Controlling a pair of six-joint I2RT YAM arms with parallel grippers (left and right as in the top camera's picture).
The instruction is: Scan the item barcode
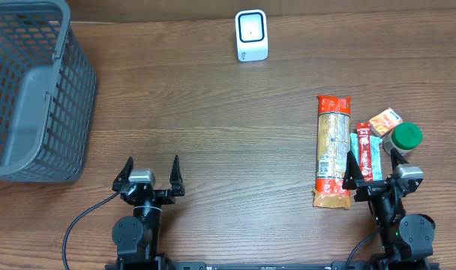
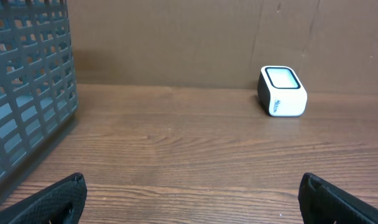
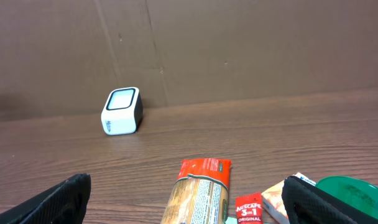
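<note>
Two grippers, jaws spread wide, empty. Right gripper [image 1: 372,163] at the desk's [image 1: 213,112] near-right edge; long orange-and-tan wrapped packet [image 1: 333,148] just beside it, to its left, long axis running near edge to far. Small white box scanner [image 1: 251,35] by far edge, centre. Left gripper [image 1: 152,161] well apart; right arm nearer.

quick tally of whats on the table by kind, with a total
basket: 1
scanner: 1
packets: 3 (long packet, red sachet, teal pack)
box: 1
jar: 1
total: 7
</note>
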